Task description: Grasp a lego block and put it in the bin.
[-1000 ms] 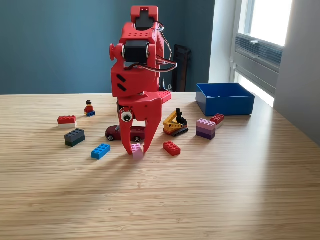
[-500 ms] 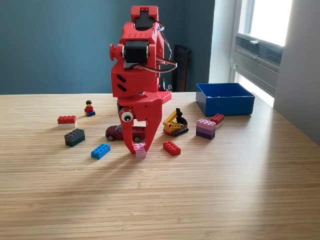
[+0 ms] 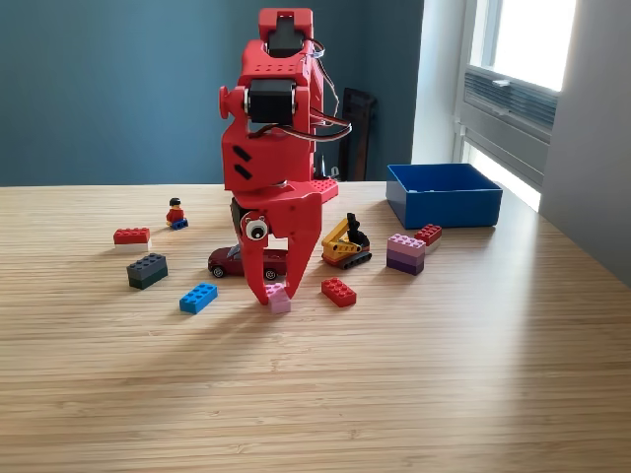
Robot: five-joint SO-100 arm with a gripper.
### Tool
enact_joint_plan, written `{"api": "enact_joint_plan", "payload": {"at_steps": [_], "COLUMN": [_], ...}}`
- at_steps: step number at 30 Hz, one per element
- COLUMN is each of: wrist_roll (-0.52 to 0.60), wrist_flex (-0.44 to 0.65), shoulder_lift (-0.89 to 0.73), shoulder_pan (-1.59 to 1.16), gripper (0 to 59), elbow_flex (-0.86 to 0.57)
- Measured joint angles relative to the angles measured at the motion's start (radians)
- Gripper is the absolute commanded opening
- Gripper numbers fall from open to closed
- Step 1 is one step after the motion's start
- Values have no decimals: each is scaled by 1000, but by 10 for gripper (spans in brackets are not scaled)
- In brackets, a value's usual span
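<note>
My red gripper (image 3: 275, 293) points straight down at the middle of the table, its fingers shut on a small pink lego block (image 3: 280, 304). The block's bottom edge is at or just above the wood; I cannot tell whether it is lifted. The bin (image 3: 444, 195), a bright blue tray, stands at the back toward the exterior view's right, well apart from the gripper. Its inside is hidden from this angle.
A red brick (image 3: 338, 292) lies just right of the gripper and a blue brick (image 3: 198, 298) just left. Behind are a red toy car (image 3: 229, 262), a yellow excavator (image 3: 346, 243) and a pink-purple stack (image 3: 405, 253). Further left are a dark brick (image 3: 147, 270), another red brick (image 3: 131, 236) and a minifigure (image 3: 175, 212).
The fingers have closed from either side onto the pink block. The arm has tipped slightly to the right, and the block has shifted a little that way.
</note>
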Motion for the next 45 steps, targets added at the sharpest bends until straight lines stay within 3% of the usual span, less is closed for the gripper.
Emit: {"api": "enact_joint_plan", "payload": {"at_steps": [11, 22, 28, 33, 38, 45], "wrist_roll": [-219, -534, -672, -741, -752, -773], "wrist_flex": [-3, -2, -2, -2, 3, 137], "shoulder_lift": [34, 296, 397, 420, 420, 420], "shoulder_pan": [-107, -284, -488, -695, -887, -1069], "gripper": [54, 54, 54, 55, 55, 56], "elbow_flex": [-52, -63, 63, 160, 170, 120]}}
